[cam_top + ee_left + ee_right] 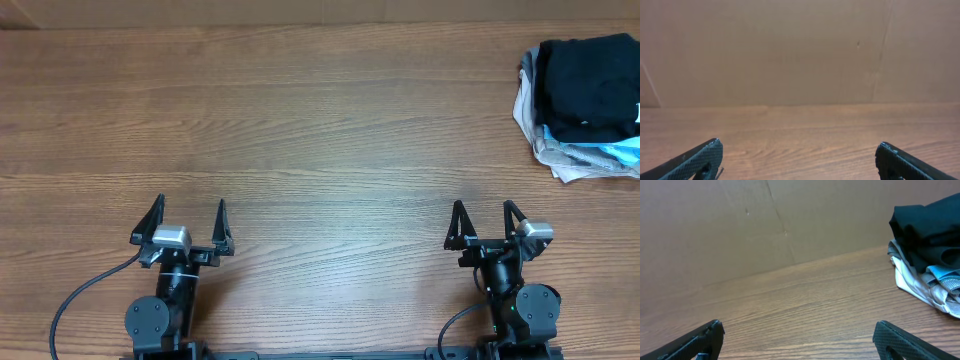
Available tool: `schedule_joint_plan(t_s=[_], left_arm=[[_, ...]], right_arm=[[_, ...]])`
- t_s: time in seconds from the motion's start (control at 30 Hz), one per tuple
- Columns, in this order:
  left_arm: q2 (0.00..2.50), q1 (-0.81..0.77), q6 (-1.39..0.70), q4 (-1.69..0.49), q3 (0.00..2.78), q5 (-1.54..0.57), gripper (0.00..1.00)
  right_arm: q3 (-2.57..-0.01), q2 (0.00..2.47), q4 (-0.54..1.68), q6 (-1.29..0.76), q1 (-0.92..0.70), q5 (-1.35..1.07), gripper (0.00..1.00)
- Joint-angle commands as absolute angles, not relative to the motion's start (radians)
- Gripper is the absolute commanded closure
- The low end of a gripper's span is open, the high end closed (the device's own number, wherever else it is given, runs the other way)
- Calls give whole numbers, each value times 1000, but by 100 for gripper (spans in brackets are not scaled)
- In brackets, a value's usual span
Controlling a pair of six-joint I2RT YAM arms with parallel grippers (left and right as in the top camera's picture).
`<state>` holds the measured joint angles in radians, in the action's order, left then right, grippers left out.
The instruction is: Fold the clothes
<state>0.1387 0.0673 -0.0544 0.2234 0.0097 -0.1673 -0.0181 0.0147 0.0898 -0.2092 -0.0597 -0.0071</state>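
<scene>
The clothes lie in a pile at the table's far right edge, with a crumpled black garment [590, 75] on top; the right wrist view shows this black garment [927, 227] at its right edge. No label or sleeve shape shows. My left gripper [190, 201] rests near the front left, open and empty, and the left wrist view shows the left gripper [800, 143] over bare wood. My right gripper [483, 204] sits near the front right, also open and empty. The right gripper [799, 323] is well short and left of the pile.
Under the black garment lie beige and grey garments [570, 160] and a light-blue one [625, 150], also seen as pale folds [920, 287]. The wooden table [320, 130] stretches between the arms and the pile. A brown cardboard wall [790, 50] stands behind the table.
</scene>
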Motion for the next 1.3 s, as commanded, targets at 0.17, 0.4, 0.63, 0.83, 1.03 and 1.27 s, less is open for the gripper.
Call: schedule_joint_plan(t_s=[0.17, 0.4, 0.63, 0.83, 1.03, 1.27], left_arm=[[2, 66, -79, 63, 5, -146, 0], [2, 66, -83, -39, 5, -146, 0], [3, 65, -90, -66, 5, -138, 0], [4, 65, -90, -66, 5, -138, 0], [4, 65, -90, -66, 5, -138, 0], [4, 65, -90, -66, 5, -138, 0]], right_arm=[[-8, 3, 83, -213, -65, 3, 0], [-8, 3, 83, -213, -65, 3, 0], [-8, 3, 83, -214, -65, 3, 0], [-8, 3, 83, -213, -65, 3, 0], [-8, 3, 83, -213, -65, 3, 0], [-8, 3, 83, -214, -65, 3, 0]])
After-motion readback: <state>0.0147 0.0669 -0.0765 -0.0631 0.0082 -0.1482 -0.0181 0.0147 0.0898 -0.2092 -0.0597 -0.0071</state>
